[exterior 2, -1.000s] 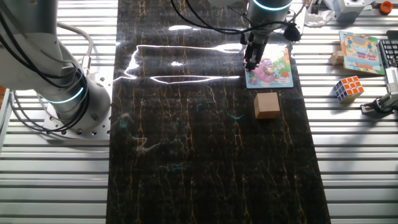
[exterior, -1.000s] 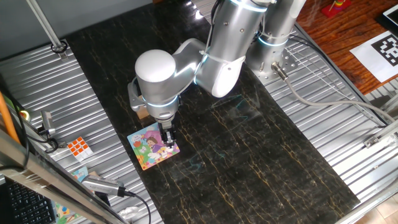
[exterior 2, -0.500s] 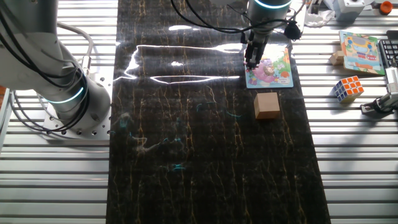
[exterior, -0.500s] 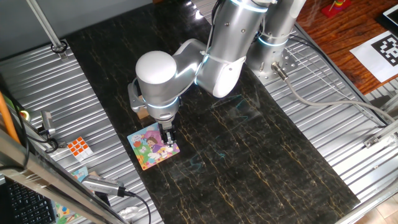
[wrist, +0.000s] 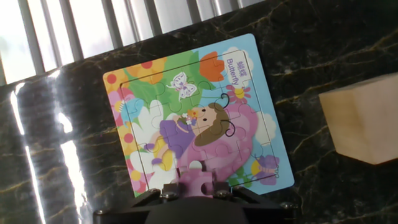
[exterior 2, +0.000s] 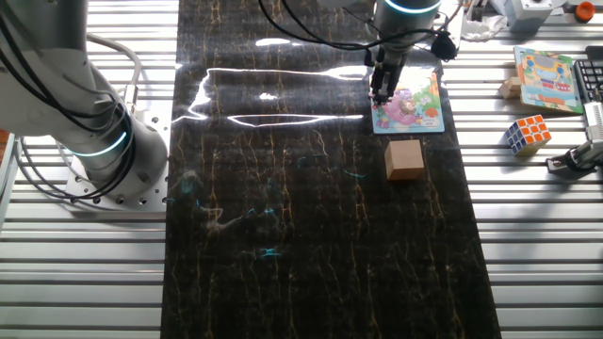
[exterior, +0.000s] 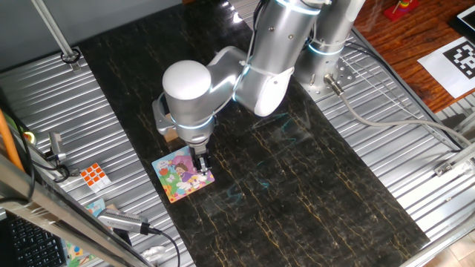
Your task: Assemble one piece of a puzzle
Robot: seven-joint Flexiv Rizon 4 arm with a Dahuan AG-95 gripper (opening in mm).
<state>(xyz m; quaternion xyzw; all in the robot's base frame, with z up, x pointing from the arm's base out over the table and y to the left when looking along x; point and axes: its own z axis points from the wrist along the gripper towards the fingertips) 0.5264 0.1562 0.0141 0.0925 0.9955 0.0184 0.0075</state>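
Between the earlier pictures and now, only the jaws have shifted: the gripper [wrist: 196, 186] has narrowed on the tiny pink-magenta flat puzzle piece [wrist: 196, 180], poised at the edge of the small square cartoon jigsaw board [wrist: 198, 112], near the edge of the dark marbled counter [exterior 2: 283, 207]. Judgement: seating not yet completed. The tan wooden block [wrist: 364, 124] lies just beside the board.
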